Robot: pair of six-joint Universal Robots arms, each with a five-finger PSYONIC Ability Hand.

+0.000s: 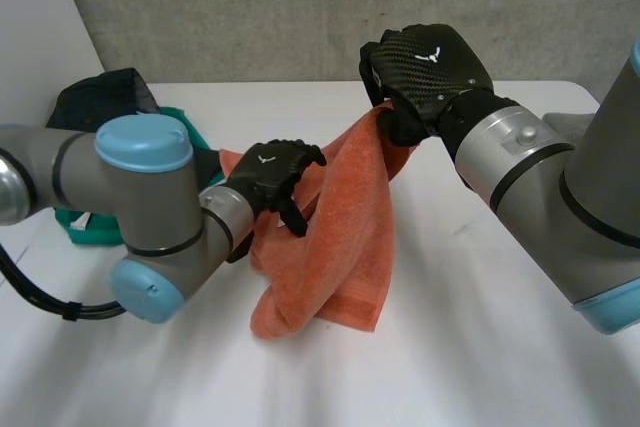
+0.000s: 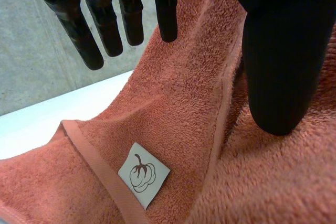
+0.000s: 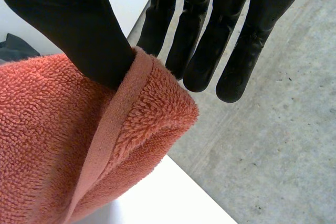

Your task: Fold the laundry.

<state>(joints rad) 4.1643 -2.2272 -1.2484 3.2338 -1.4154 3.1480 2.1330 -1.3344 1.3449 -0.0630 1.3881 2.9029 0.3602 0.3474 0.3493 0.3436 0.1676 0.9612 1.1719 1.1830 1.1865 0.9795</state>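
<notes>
Where the towel is: towel (image 1: 335,247) hangs from the raised right hand (image 1: 425,72) over the middle of the table (image 1: 480,347), with its lower folds bunched on the surface.
Right hand: thumb (image 3: 79,35) clamps a hemmed corner against straight fingers (image 3: 205,40) held close together.
Left hand: left hand (image 1: 268,179) is at the towel's left edge, partway down. Its fingers (image 2: 107,30) are straight and spread, the thumb rests against the cloth, and no pinch is visible.
Tag: small white tag (image 2: 143,174) sewn beside a hem (image 2: 226,98), under the left palm.
Other laundry: green cloth (image 1: 185,127) and dark cloth (image 1: 105,97) lie at the table's rear left, behind the left arm.
Handling: judged soft, thick, light and limp. It sags, holds no shape, and is neither slippery nor fragile.
Hold points: hemmed corners look best, since the hem gives a firmer edge. The left hand should take the next corner along the same edge.
Progress: judged early, as the towel is not yet spread flat.
</notes>
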